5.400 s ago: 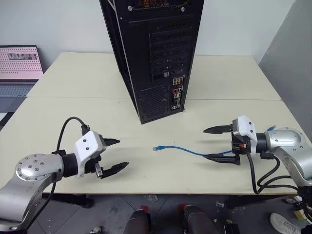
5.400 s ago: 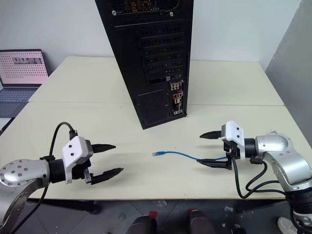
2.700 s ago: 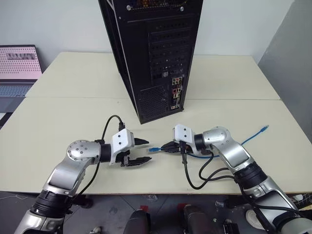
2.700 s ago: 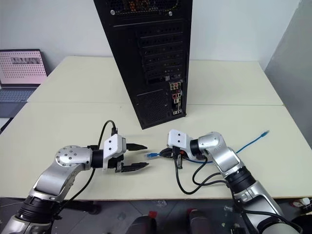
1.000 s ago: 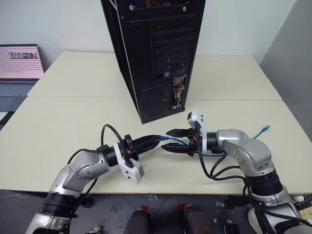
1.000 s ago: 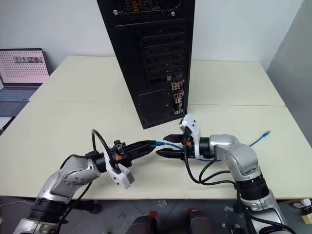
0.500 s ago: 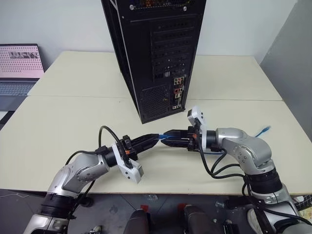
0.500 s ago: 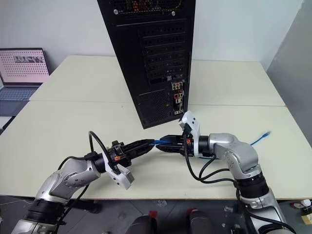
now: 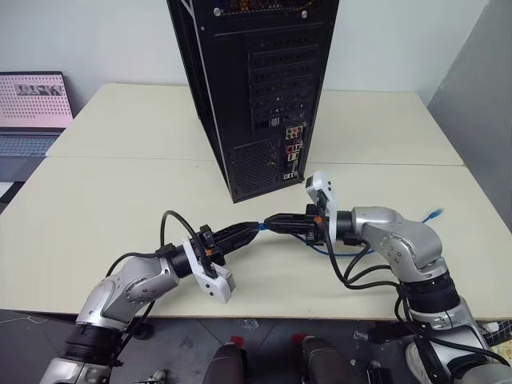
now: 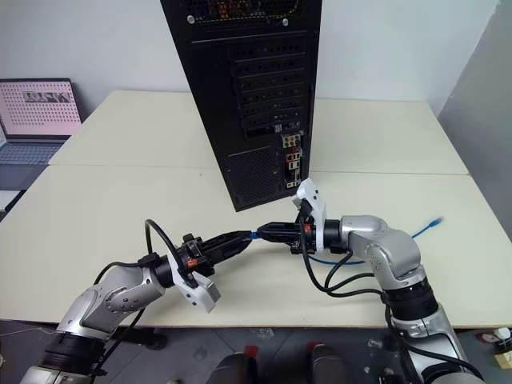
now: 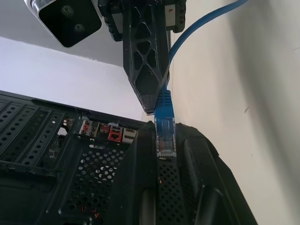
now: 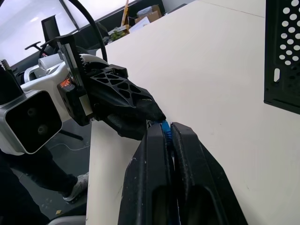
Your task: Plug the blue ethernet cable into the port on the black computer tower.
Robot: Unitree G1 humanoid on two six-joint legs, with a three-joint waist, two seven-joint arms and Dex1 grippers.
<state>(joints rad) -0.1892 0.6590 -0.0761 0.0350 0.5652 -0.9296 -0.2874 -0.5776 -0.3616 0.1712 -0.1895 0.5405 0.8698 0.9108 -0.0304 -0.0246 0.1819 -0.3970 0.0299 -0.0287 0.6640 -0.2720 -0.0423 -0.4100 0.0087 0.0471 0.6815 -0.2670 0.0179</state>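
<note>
Laptop [image 9: 32, 112] sits at the far left, off the cream worktop [image 9: 120, 192], its pink screen lit. Coming across now to the left gripper [image 9: 254, 230], reaching in level above the worktop with its jaws clamped shut on the plug end of the blue ethernet cable [image 11: 164, 123]; in the left wrist view the clear plug lies flat between the two black fingers [image 11: 136, 187], tip pointing back toward the wrist. Meeting it nose to nose, just in front of the tower, is the right gripper [image 9: 274, 223], jaws closed on the same cable right behind the plug boot, so both grippers have hold of that end. The right wrist view shows a sliver of blue pinched between its fingers [image 12: 152, 159], with the left gripper's tips touching theirs.

Behind the pair stands the black computer tower [image 9: 256, 88], upright, rear panel facing us, and low on it the small connector panel with the port [image 9: 292, 152], above and apart from the plug. To the right, the cable loops under the right arm and trails across the worktop, its other plug [image 9: 434, 213] lying loose near the right edge.
</note>
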